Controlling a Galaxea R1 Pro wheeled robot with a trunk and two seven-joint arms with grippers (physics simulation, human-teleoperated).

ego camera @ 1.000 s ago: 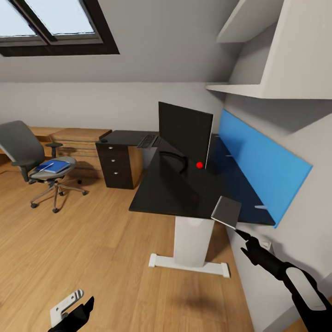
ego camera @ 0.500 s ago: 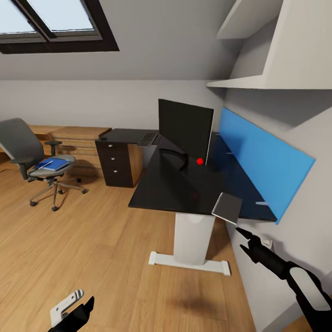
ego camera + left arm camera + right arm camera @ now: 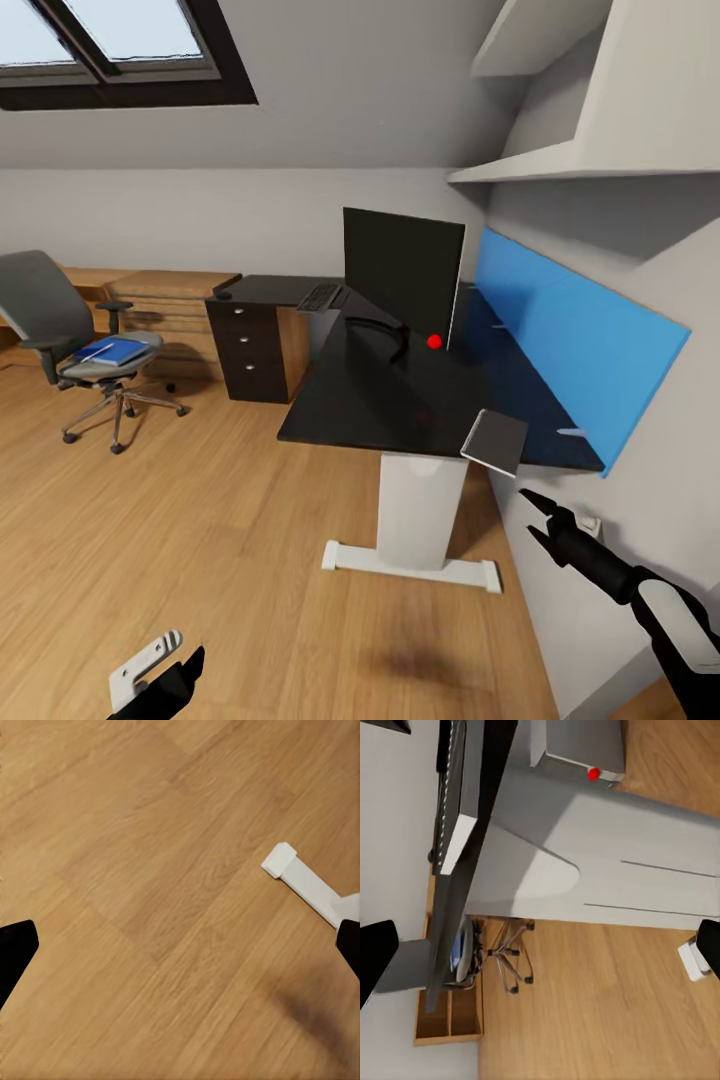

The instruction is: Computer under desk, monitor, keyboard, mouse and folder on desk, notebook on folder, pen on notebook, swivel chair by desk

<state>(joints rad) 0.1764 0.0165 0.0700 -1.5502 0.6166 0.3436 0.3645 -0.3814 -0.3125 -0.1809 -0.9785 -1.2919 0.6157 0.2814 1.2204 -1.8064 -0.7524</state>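
One notebook (image 3: 495, 441), grey, lies at the near corner of the black bench (image 3: 390, 400), edge overhanging slightly. One monitor (image 3: 402, 279) stands mid-bench, red dot at its lower corner. One keyboard (image 3: 320, 296) on the far wing, above the black drawers (image 3: 244, 350). Small dark mouse (image 3: 224, 294) at that wing's far end. Swivel chair (image 3: 70, 335) well apart on the wood floor (image 3: 180, 520), blue folder (image 3: 112, 352) on its seat with the pen (image 3: 93, 351) across it. Right pincer (image 3: 536, 517) spread, empty, below the notebook, apart from it. Left pincer (image 3: 180, 945) spread over the floor. Blue wall panel (image 3: 575, 345) behind the bench. Computer (image 3: 579, 746) under the bench, seen from the right wrist.
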